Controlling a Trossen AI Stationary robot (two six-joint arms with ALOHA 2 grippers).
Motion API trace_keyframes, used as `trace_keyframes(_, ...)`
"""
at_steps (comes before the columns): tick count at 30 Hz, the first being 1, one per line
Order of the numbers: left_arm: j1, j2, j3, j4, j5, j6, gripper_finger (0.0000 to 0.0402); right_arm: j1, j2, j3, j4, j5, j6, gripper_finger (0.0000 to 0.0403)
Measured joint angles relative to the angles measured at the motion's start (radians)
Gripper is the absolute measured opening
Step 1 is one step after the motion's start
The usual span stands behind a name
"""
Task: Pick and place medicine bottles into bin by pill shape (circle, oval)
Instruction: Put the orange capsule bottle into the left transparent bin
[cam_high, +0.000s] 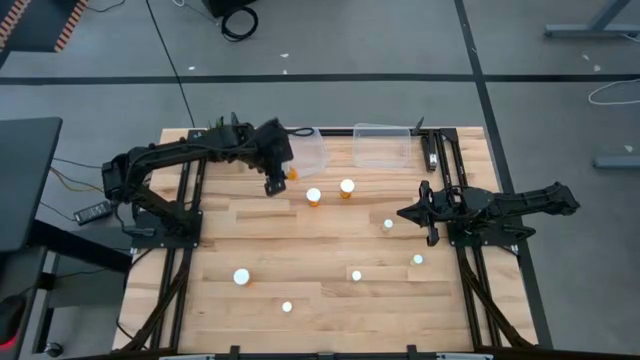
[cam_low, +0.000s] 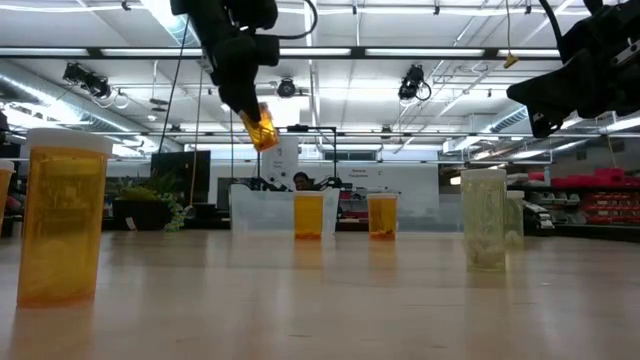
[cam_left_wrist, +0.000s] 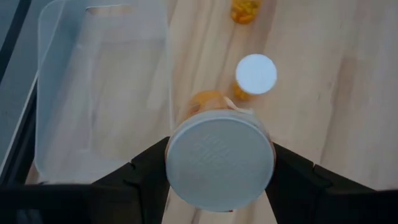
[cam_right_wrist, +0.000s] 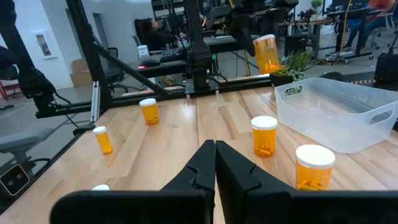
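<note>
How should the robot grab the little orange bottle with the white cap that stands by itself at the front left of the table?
Best to come straight down from above and pinch the upright orange bottle with the round white cap across its sides, just under the cap. It stands on end, round all the way around, with bare wooden table about it, so any sideways angle probably works.

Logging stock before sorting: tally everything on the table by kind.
Medicine bottles standing loose: 7
Medicine bottle in the left gripper: 1
Clear bins: 2
Total: 10
</note>
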Motion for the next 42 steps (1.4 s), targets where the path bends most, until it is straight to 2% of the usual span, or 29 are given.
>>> trace_keyframes(12,-0.002,0.012,0.000,0.031,0.001,0.001,0.0225,0.000,0.000,0.000,0.000,0.000,0.000,0.0019)
trace_keyframes(20,0.018,0.119,0.005,0.075,0.000,0.068,0.0229,0.000,0.000,0.000,0.000,0.000,0.000,0.0019)
trace_keyframes(30,0.096,0.339,0.231,-0.043,-0.001,0.138,0.0232,0.000,0.000,0.000,0.000,0.000,0.000,0.0019)
trace_keyframes(38,0.177,0.466,0.423,-0.109,-0.005,0.138,0.0225,0.000,0.000,0.000,0.000,0.000,0.000,0.0019)
trace_keyframes(42,0.199,0.525,0.479,-0.107,-0.005,0.131,0.0231,0.000,0.000,0.000,0.000,0.000,0.000,0.0019)
